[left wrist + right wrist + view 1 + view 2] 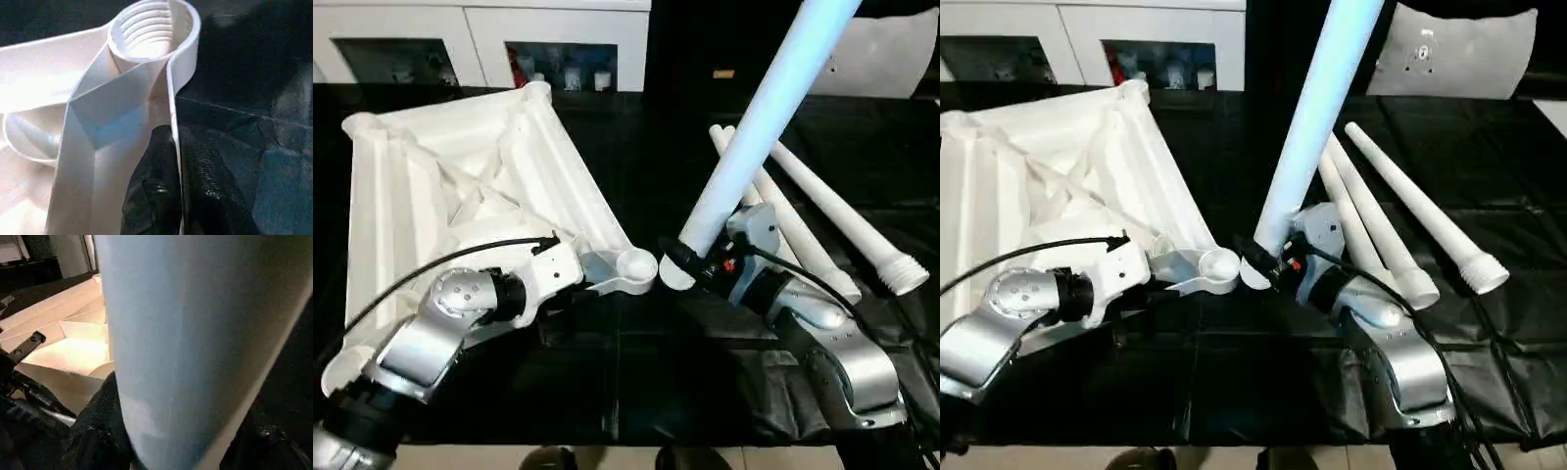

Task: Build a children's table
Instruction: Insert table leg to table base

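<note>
So the white table top [460, 186] is lying flipped over on the black-covered worktable [636, 392], taking up the left half of the frame, X ribs facing up. One of its corners points toward the bottom centre, and that's where the round threaded socket [146, 34] sits.

The left gripper [178, 186] is pinched shut on the thin rim wall of the top just beside that corner socket; in the left wrist view you can see one black finger [151, 191] on the inside of the wall and the other on the outside.

The right gripper [680, 262] is clamped around the lower end of one white leg [773, 98], with the leg sticking up steeply toward the upper right of the frame, tilted. Its bottom end is just beside the corner socket, a bit to the right of it; can't tell if they actually touch.

The three spare legs [822, 225] are lying on the worktable at the right of the frame, fanned out behind the right arm, threaded end of the outermost one pointing to the lower right.
</note>
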Controlling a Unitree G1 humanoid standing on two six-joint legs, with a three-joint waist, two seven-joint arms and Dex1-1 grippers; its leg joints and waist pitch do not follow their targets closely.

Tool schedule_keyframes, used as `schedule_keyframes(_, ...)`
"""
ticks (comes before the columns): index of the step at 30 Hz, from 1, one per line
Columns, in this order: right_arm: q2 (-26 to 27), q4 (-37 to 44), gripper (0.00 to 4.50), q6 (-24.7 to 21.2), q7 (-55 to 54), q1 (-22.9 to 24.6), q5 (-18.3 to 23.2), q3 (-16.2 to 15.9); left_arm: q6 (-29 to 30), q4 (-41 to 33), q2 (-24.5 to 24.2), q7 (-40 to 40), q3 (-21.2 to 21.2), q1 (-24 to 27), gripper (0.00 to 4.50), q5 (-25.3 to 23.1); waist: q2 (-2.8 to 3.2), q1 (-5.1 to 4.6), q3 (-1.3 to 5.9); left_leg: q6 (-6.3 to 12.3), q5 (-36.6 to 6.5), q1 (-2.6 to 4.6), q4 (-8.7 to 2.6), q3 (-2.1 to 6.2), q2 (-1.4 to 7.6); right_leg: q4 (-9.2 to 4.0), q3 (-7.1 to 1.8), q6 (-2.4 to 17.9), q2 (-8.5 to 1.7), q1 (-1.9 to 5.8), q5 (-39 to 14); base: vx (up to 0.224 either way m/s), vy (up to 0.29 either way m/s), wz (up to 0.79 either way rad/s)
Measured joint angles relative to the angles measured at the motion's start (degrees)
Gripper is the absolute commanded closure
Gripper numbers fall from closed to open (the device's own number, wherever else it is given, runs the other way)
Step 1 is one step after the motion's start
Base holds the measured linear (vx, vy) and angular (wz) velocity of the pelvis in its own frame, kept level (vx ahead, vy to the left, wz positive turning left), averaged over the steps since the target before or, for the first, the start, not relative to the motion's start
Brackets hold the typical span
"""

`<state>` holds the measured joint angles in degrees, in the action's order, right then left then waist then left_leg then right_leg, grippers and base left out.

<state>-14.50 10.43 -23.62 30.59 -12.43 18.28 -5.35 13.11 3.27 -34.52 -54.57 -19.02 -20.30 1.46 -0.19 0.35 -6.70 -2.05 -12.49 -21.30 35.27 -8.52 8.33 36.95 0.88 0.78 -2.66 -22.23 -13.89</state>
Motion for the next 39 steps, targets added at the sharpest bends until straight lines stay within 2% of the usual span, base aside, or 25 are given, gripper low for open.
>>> schedule_keyframes(4, 0.17, 0.21, 2.61, -0.03, 0.02, -0.62, 0.18, 0.11, -3.5, 3.71, 1.01, -1.7, -1.37, -2.41, 4.5, -0.58, 0.04, 1.35, -0.02, -0.1, 0.02, 0.04, -0.02, -0.15, 0.01, 0.02, 0.01, 0.0, -0.1, 0.02, 0.0, 0.0, 0.0, 0.0)
schedule_keyframes(7, 0.12, 0.35, 2.61, -0.08, -0.01, -0.41, 0.18, 0.15, -4.85, 5.14, 1.73, -2.11, -1.69, -3.19, 4.5, -0.88, 0.2, 1.76, -0.03, -0.16, 0.02, 0.08, -0.13, -0.45, 0.0, 0.03, 0.01, 0.0, -0.3, 0.04, 0.0, 0.0, 0.0, 0.0)
schedule_keyframes(11, 0.09, 0.82, 2.61, -0.15, -0.05, 0.25, 0.19, 0.19, -7.0, 6.92, 2.16, -2.79, -1.63, -3.57, 4.5, -0.97, 0.38, 1.78, -0.03, -0.17, 0.22, 0.23, -0.51, -1.07, 0.02, 0.03, 0.01, -0.01, -0.59, 0.02, 0.0, 0.0, 0.0, 0.0)
schedule_keyframes(16, 0.23, 0.88, 2.61, -0.67, -0.1, 1.0, 0.2, 0.16, -6.68, 6.04, 2.01, -2.53, -0.18, -2.22, 4.5, -0.85, 0.49, 1.53, -0.02, -0.25, 0.32, 0.24, -0.73, -1.18, 0.04, 0.02, 0.0, -0.01, -0.62, -0.06, 0.0, 0.0, 0.0, 0.0)
schedule_keyframes(17, 0.27, 0.87, 2.61, -0.67, -0.11, 1.01, 0.2, 0.16, -6.15, 5.66, 1.84, -2.6, 0.16, -1.89, 4.22, -0.62, 0.5, 1.49, -0.02, -0.28, 0.34, 0.24, -0.77, -1.18, 0.04, 0.02, 0.0, -0.01, -0.62, -0.09, 0.0, 0.0, 0.0, 0.0)
schedule_keyframes(18, 0.32, 0.87, 2.61, -0.67, -0.11, 1.01, 0.2, 0.16, -4.98, 4.6, 1.46, -2.65, 0.76, -1.17, 4.22, -0.03, 0.5, 1.27, -0.02, -0.3, 0.35, 0.21, -0.82, -1.2, 0.05, 0.02, -0.01, -0.01, -0.61, -0.17, 0.0, 0.0, 0.0, 0.0)
schedule_keyframes(20, 0.31, 0.87, 2.61, -0.67, -0.14, 1.03, 0.19, 0.2, -4.25, 3.0, 1.24, -2.48, 2.0, 0.3, 3.93, 1.29, 0.42, 1.0, -0.02, -0.3, 0.35, 0.01, -0.86, -1.22, 0.08, 0.02, -0.01, -0.01, -0.57, -0.43, 0.0, 0.0, 0.0, 0.0)
schedule_keyframes(26, 0.9, 0.87, 2.61, -0.67, -0.08, 1.03, 0.19, -0.29, -0.82, -1.98, 0.76, -1.35, 3.15, 3.1, 3.49, 2.37, 0.26, 1.25, -0.03, 0.13, 0.58, -0.69, -0.81, -1.23, 0.12, -0.02, 0.04, -0.01, -0.55, -1.01, 0.0, 0.0, 0.0, 0.0)
schedule_keyframes(33, 0.98, 0.84, 2.61, -0.67, -0.01, 1.03, 0.17, -0.81, 3.3, -6.21, -1.53, -0.51, 5.25, 6.23, 3.49, 2.35, -0.11, 1.16, -0.11, 0.11, 0.59, -0.64, -0.81, -1.25, 0.18, 0.02, 0.05, -0.01, -0.53, -0.99, 0.0, 0.0, 0.0, 0.0)
schedule_keyframes(34, 1.03, 0.83, 2.61, -0.67, 0.01, 1.03, 0.17, -0.84, 3.6, -6.5, -1.62, -0.23, 5.3, 6.37, 3.77, 2.35, -0.11, 1.2, -0.11, 0.11, 0.59, -0.65, -0.81, -1.25, 0.18, 0.01, 0.05, -0.01, -0.53, -0.99, 0.0, 0.0, 0.0, 0.0)
schedule_keyframes(36, 1.11, 0.71, 2.61, -0.67, 0.04, 1.02, 0.17, -0.85, 4.12, -7.03, -1.94, -0.03, 5.35, 6.6, 3.77, 2.36, -0.14, 1.23, -0.11, 0.11, 0.59, -0.65, -0.81, -1.26, 0.18, 0.0, 0.04, -0.01, -0.53, -0.99, 0.0, 0.0, 0.0, 0.0)
schedule_keyframes(39, 1.13, 0.66, 2.61, -0.66, 0.04, 1.02, 0.16, -0.85, 4.42, -7.15, -1.97, 0.35, 5.65, 6.75, 4.14, 2.29, -0.16, 1.23, -0.1, 0.11, 0.59, -0.65, -0.81, -1.26, 0.18, 0.0, 0.05, -0.01, -0.53, -0.99, 0.0, 0.0, 0.0, 0.0)
